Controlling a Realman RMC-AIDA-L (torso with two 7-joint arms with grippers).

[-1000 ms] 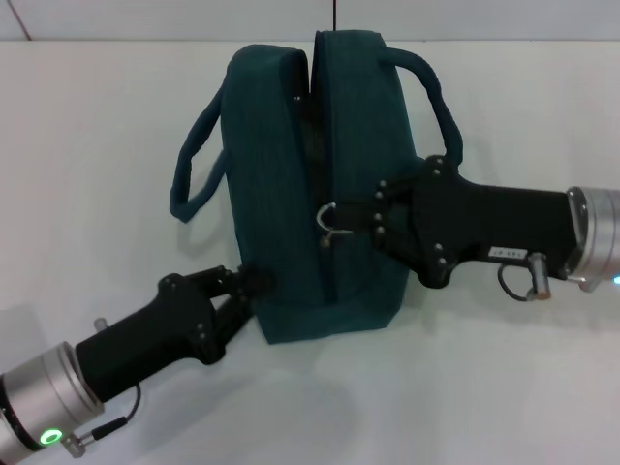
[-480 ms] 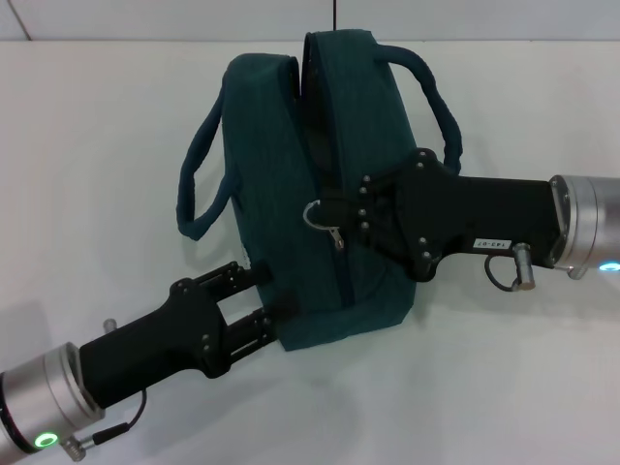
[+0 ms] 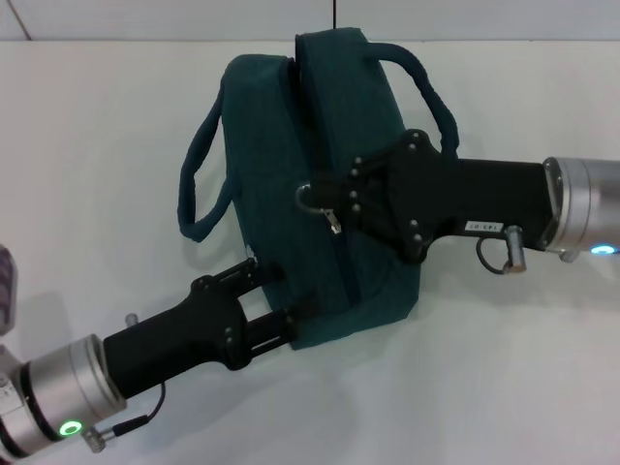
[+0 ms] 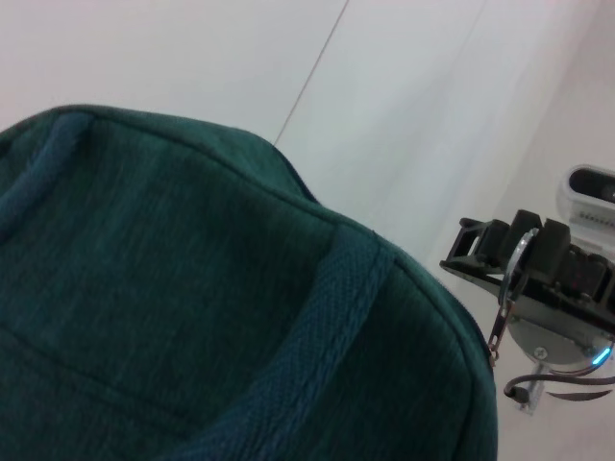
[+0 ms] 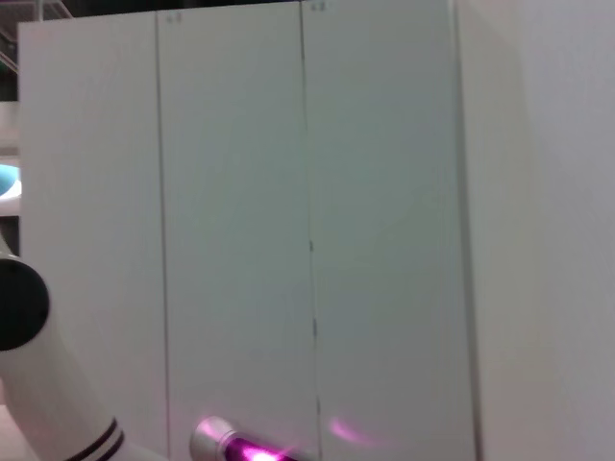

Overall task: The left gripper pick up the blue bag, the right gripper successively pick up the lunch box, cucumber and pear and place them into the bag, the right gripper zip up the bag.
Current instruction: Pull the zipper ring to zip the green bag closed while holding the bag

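The blue bag (image 3: 276,165) lies on the white table, its zipper running away from me; it also fills the left wrist view (image 4: 192,288). My right gripper (image 3: 334,201) reaches in from the right and is shut on the zipper's metal ring pull (image 3: 308,197), about halfway along the bag. The same claw and ring show in the left wrist view (image 4: 509,264). The zipper looks closed on my side of the pull and gapes beyond it. My left gripper (image 3: 276,298) is open, its fingers straddling the bag's near end. The lunch box, cucumber and pear are out of view.
Two soft loop handles flop out, one to the left (image 3: 199,184) and one to the far right (image 3: 431,87). A small purplish object (image 3: 5,286) shows at the left edge. The right wrist view shows white cabinet doors (image 5: 307,221) and part of a white robot arm.
My left gripper has let go of the bag's near end, opened, and shifted right. My right gripper has dragged the ring pull farther along the zipper, and the bag has swung slightly.
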